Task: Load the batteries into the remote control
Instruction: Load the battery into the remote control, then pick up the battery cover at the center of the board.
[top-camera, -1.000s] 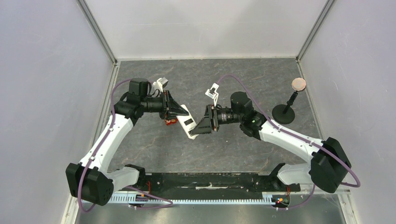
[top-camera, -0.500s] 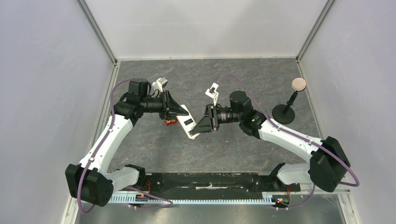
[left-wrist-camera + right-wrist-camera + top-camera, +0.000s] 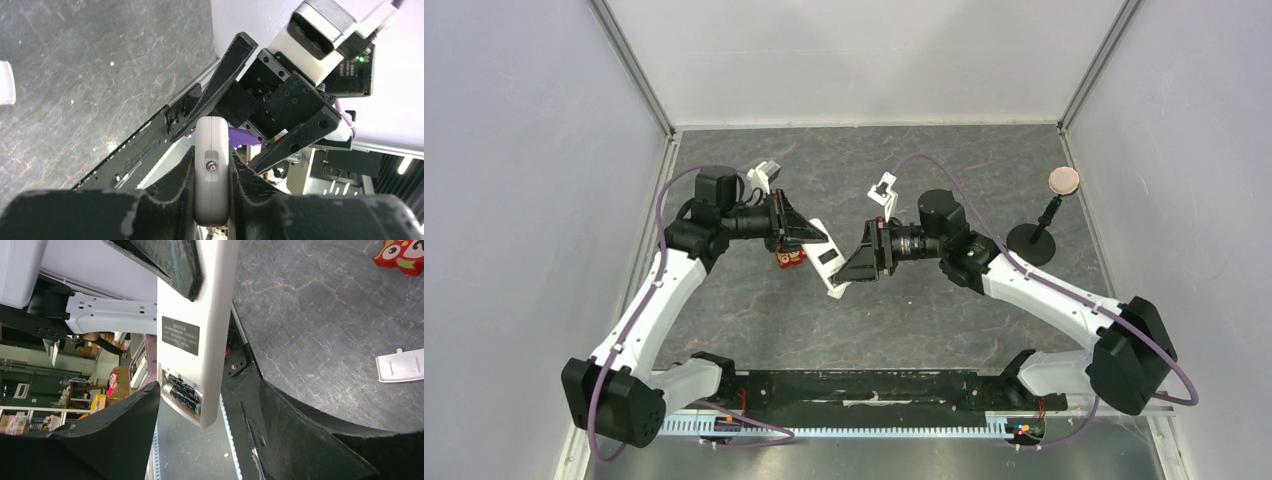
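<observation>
The white remote control point(image 3: 826, 258) hangs in the air mid-table, back side up, with a dark label. My left gripper point(image 3: 807, 233) is shut on its upper end; in the left wrist view the remote's end point(image 3: 212, 170) sits tight between both fingers point(image 3: 175, 192). My right gripper point(image 3: 852, 266) is open, with its fingers on either side of the remote's lower end point(image 3: 192, 330). The battery compartment is uncovered, and two dark batteries point(image 3: 182, 392) lie in it. The right gripper point(image 3: 202, 387) holds nothing.
A small white square cover point(image 3: 400, 367) lies flat on the grey table; it also shows at the edge of the left wrist view point(image 3: 5, 82). A red owl-shaped piece point(image 3: 789, 258) lies under the left gripper. A black stand with a round disc point(image 3: 1034, 240) is at the right.
The right gripper has drifted slightly toward the far side. More of the red piece shows. The right gripper has opened wider; the left grip looks the same.
</observation>
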Controlling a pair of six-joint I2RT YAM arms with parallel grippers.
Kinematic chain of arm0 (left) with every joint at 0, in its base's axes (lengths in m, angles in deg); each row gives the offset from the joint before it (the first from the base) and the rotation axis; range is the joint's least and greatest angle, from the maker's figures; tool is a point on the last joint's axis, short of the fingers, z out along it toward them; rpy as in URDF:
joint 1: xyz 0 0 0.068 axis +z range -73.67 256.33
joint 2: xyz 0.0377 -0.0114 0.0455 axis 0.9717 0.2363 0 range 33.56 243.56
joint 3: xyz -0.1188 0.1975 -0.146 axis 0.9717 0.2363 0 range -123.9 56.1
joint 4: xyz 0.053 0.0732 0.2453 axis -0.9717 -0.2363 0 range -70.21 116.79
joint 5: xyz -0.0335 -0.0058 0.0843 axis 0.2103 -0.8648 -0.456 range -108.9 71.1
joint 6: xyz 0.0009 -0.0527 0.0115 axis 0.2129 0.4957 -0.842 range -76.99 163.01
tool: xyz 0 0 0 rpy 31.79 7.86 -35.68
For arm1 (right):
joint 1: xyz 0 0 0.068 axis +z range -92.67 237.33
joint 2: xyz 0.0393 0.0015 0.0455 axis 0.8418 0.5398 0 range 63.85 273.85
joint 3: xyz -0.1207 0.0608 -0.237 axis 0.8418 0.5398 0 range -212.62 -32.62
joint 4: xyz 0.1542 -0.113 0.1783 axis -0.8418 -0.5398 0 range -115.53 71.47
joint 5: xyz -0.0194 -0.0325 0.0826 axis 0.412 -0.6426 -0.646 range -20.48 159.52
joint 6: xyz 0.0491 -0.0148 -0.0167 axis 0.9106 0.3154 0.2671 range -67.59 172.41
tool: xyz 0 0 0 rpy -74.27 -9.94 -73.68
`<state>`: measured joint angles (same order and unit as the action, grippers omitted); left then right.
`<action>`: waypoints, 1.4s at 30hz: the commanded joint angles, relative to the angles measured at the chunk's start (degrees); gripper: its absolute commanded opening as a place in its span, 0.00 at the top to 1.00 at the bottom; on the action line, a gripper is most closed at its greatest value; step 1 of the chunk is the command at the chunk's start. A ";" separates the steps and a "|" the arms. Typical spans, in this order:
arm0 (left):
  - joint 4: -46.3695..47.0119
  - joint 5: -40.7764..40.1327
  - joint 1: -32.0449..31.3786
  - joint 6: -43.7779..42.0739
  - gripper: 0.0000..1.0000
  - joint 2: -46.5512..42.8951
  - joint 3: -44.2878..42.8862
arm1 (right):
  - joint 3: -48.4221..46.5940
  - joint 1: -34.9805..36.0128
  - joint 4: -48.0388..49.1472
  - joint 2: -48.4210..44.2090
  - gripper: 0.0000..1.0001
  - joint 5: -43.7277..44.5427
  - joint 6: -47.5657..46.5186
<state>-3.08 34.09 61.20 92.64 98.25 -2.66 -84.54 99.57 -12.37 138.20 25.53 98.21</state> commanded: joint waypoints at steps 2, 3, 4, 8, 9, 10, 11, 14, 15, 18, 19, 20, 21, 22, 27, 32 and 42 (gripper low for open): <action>10.85 0.72 0.19 2.16 0.98 -4.35 1.00 | -2.14 -0.78 0.97 -4.10 0.24 0.75 -0.49; 11.38 0.39 0.17 1.61 0.98 -4.82 1.17 | -1.90 -0.93 0.84 -4.64 0.23 1.35 -0.54; 11.41 -0.53 0.28 0.63 0.98 -5.27 1.12 | -1.53 -1.18 0.79 -5.26 0.22 2.16 -0.74; 6.46 -10.27 0.59 -5.80 0.98 -8.23 0.47 | -0.68 -2.29 -2.58 -8.31 0.19 10.54 -3.31; 4.36 -15.56 0.63 -8.00 0.98 -9.23 0.27 | -1.02 -2.30 -4.95 -8.73 0.19 14.00 -4.98; 1.74 -20.45 0.63 -9.26 0.98 -10.59 -0.01 | -1.24 -2.26 -7.88 -8.85 0.19 17.71 -6.24; -0.20 -26.12 0.63 -10.18 0.98 -12.00 -0.01 | -1.34 -2.25 -9.98 -8.68 0.20 20.41 -8.42; -2.62 -37.05 0.63 -11.30 0.98 -16.10 1.14 | -0.76 -1.80 -14.44 -5.67 0.27 26.99 -14.16; -2.78 -39.67 0.64 -11.26 0.98 -17.72 1.95 | -0.30 -0.78 -15.03 -4.47 0.30 29.61 -16.04; -2.86 -45.48 0.63 -11.03 0.98 -22.31 4.43 | 0.10 4.57 -15.33 -0.50 0.33 37.69 -20.56; -2.91 -47.35 0.59 -10.75 0.98 -23.85 5.34 | -0.46 6.76 -15.59 1.07 0.34 41.20 -21.88; -2.71 -48.39 0.63 -10.60 0.98 -25.24 6.13 | -1.19 8.49 -15.65 3.00 0.35 43.44 -23.59; -2.27 -49.28 0.63 -10.49 0.98 -26.84 7.05 | -1.70 10.42 -15.13 4.94 0.37 46.13 -25.51; -1.77 -49.85 0.64 -10.21 0.98 -28.51 7.99 | -1.52 12.01 -13.73 6.28 0.41 47.57 -28.52; -5.15 -52.73 0.63 -9.42 0.98 -32.73 7.63 | 5.46 14.98 -0.29 8.21 0.46 42.19 -53.08; -9.42 -56.04 0.63 -9.46 0.98 -33.21 3.28 | 9.30 14.62 8.23 9.69 0.38 36.54 -73.29; -12.48 -57.01 0.63 -9.91 0.98 -31.13 -3.65 | -1.42 13.48 -5.99 23.34 0.35 27.74 -97.10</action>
<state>-15.25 -21.45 61.63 84.20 66.32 -3.17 -80.87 113.34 -14.41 158.05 55.74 12.55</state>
